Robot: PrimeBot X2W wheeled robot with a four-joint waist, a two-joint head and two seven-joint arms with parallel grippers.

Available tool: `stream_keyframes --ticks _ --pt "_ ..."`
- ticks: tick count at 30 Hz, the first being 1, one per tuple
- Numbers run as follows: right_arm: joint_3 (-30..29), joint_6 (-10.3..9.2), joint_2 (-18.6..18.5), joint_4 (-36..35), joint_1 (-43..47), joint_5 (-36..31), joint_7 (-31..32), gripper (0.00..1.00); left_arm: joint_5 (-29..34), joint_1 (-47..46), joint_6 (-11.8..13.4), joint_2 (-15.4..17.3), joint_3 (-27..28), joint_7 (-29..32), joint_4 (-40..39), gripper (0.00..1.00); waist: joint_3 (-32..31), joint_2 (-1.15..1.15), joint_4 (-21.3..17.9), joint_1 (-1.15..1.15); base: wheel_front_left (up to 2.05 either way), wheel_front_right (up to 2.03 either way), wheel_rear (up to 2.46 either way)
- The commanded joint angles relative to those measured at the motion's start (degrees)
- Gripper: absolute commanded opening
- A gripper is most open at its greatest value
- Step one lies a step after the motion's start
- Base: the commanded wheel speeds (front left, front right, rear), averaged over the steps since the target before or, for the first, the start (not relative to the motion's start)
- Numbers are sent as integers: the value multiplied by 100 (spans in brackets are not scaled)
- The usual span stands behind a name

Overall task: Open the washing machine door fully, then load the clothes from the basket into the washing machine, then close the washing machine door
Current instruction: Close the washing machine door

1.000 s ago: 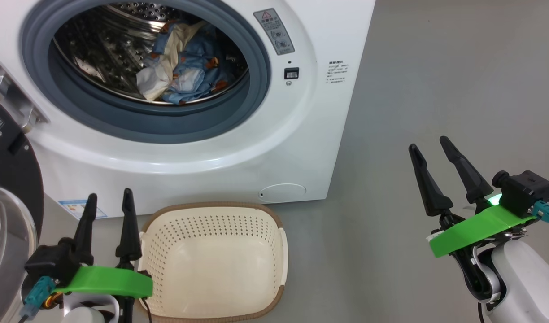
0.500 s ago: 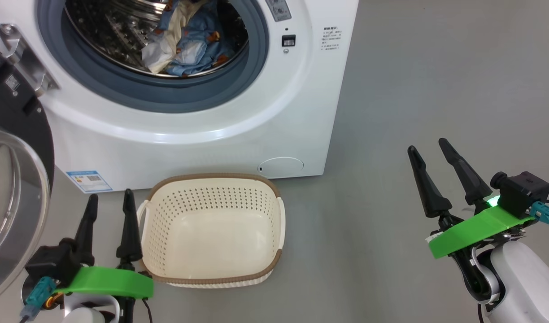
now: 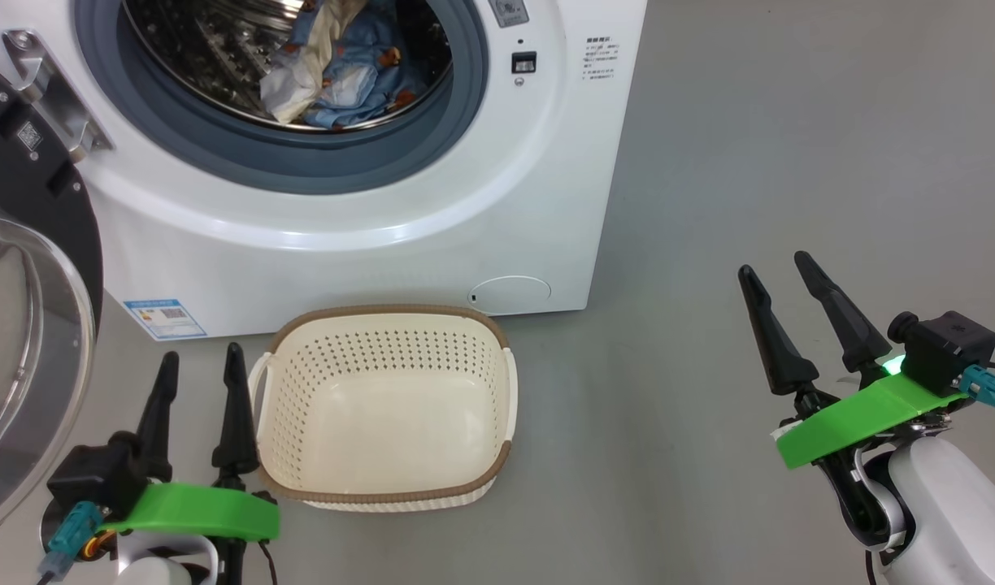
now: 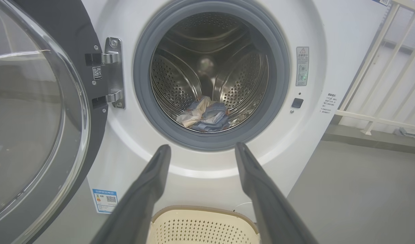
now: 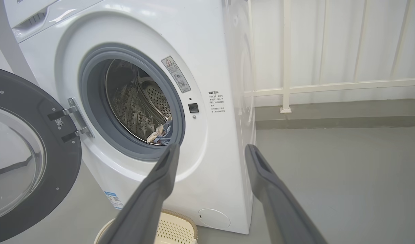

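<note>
While the large round glossy black door [image 3: 34, 187] hangs wide open at the left edge, the light blue printed and cream clothes [image 3: 335, 69] lie in the white washing machine's [image 3: 343, 252] steel drum [image 3: 205, 49], top centre. The cream perforated basket [image 3: 384, 361] sits empty below. At lower left and lower right, the left fingers [image 3: 236, 406] and right fingers [image 3: 774, 341] stand spread, empty.

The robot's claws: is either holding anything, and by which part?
Nothing. The left gripper and right gripper stand open and empty; the clothes lie in the drum.
</note>
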Motion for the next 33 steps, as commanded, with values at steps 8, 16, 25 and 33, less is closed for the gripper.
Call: stream_keyframes --ticks 8,16,25,33 --pt "85 26 -62 -101 9 69 -46 100 87 -30 -35 81 190 -36 -108 100 -23 0 8 0 0 0 0" --pt "110 26 -68 -87 28 72 -46 100 105 -8 -44 80 194 -36 -98 100 -78 0 16 0 0 0 0" --pt "110 26 -77 -83 66 72 -46 100 111 -3 -47 76 195 -36 -103 100 -118 0 92 0 0 0 0" --pt "121 26 -67 -68 111 75 -46 100 140 36 -17 88 173 -36 -86 100 -176 0 368 0 0 0 0"
